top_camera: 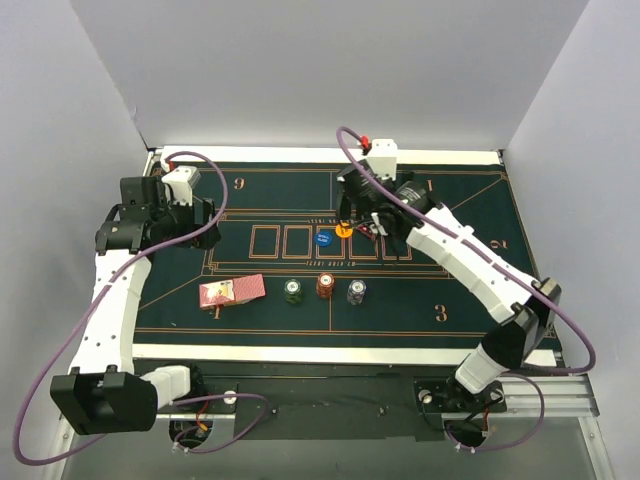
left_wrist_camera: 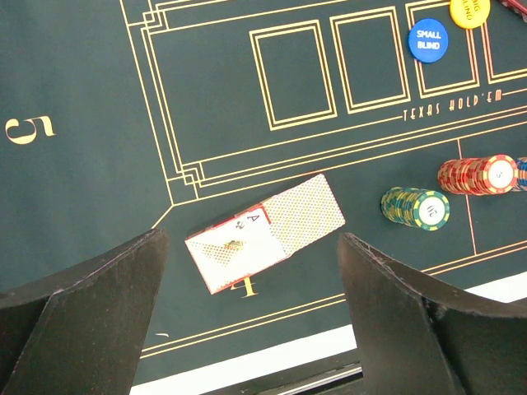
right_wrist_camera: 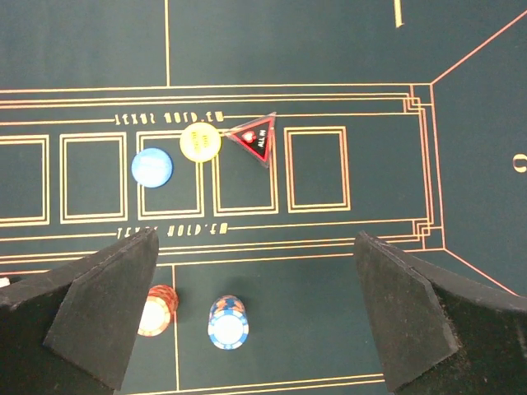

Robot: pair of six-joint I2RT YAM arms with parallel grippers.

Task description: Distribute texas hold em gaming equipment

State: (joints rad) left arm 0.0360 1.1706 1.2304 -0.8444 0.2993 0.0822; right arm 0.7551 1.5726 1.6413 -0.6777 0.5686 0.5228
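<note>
A red-pink-backed card deck (top_camera: 232,291) lies on the felt at the near left, with an ace face showing on top in the left wrist view (left_wrist_camera: 268,230). Green (top_camera: 292,292), red-orange (top_camera: 325,285) and grey-purple (top_camera: 356,292) chip stacks stand in a row to its right. The blue button (top_camera: 324,239) and yellow button (top_camera: 344,230) lie in the centre card boxes. My left gripper (top_camera: 203,226) is open and empty, above the mat's left side (left_wrist_camera: 251,313). My right gripper (top_camera: 366,216) is open and empty, above the buttons (right_wrist_camera: 255,313).
The dark green felt mat (top_camera: 450,300) covers the table. A red triangular all-in marker (right_wrist_camera: 254,138) lies next to the yellow button (right_wrist_camera: 200,141). White walls enclose the back and both sides. The mat's white near edge (left_wrist_camera: 272,354) runs below the deck.
</note>
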